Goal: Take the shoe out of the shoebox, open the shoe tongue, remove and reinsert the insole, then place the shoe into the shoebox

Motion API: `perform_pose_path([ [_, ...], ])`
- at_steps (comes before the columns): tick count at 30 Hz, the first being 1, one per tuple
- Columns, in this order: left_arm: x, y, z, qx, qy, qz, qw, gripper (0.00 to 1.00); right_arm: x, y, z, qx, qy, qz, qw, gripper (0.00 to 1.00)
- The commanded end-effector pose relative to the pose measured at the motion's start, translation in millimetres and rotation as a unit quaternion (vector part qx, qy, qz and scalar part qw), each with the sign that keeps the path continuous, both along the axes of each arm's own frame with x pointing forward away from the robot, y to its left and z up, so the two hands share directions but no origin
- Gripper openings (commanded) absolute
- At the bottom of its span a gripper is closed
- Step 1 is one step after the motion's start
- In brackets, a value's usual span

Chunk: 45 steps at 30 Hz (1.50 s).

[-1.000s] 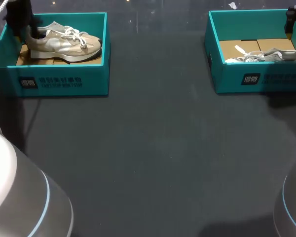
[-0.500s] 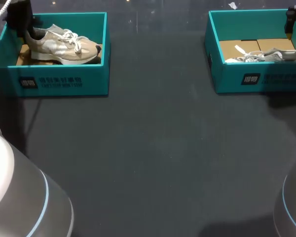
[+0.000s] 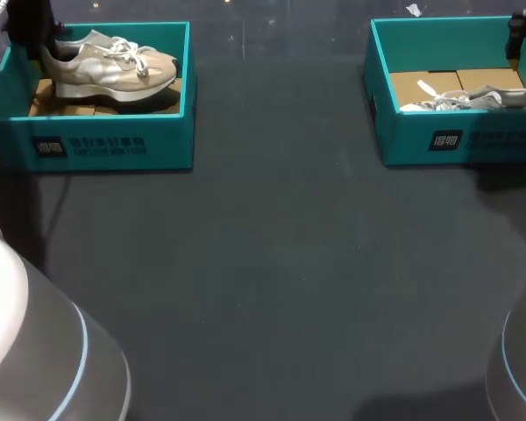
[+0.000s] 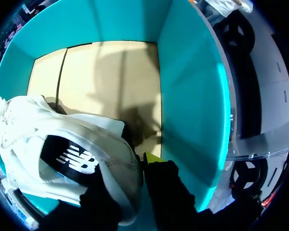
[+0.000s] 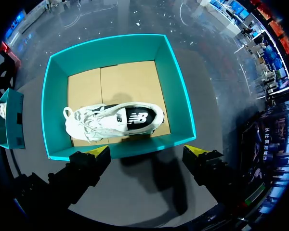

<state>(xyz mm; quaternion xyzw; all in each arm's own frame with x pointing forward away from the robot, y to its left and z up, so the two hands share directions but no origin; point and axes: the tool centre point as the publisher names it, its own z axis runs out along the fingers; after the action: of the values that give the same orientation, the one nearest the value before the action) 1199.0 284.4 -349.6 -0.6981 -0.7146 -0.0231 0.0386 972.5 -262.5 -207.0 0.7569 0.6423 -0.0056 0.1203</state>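
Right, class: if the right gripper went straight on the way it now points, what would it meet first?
Most likely the white shoe lying in the teal shoebox, which the open right gripper points down at; depth is unclear, so the box's near wall could come first.

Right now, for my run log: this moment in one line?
left gripper: shut on beige shoe, inside left shoebox | right gripper: open, above right shoebox | white shoe: in box
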Motion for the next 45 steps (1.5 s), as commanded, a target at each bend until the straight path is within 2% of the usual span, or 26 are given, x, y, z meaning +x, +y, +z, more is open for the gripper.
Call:
perform_pose_path([
  [1,-8.1,1.1,29.8,-0.008,-0.006,0.001,1.000,0.00,-0.6,0.1,0.3,0.000,0.000,0.000,1.000,1.00],
  [14,-28.1,-8.0,107.6,-0.024,-0.046,0.017,0.999,0.00,-0.6,0.1,0.3,0.000,0.000,0.000,1.000,1.00],
  [24,-63.6,-16.0,156.1,-0.001,-0.089,0.038,0.995,0.00,-0.6,0.1,0.3,0.000,0.000,0.000,1.000,1.00],
  [30,-109.9,-21.5,179.2,0.010,-0.107,0.049,0.993,0.00,-0.6,0.1,0.3,0.000,0.000,0.000,1.000,1.00],
  [36,-169.4,-29.9,197.9,0.014,-0.121,0.041,0.992,0.00,-0.6,0.1,0.3,0.000,0.000,0.000,1.000,1.00],
  [45,-251.5,-51.9,207.3,0.019,-0.120,0.027,0.992,0.00,-0.6,0.1,0.3,0.000,0.000,0.000,1.000,1.00],
])
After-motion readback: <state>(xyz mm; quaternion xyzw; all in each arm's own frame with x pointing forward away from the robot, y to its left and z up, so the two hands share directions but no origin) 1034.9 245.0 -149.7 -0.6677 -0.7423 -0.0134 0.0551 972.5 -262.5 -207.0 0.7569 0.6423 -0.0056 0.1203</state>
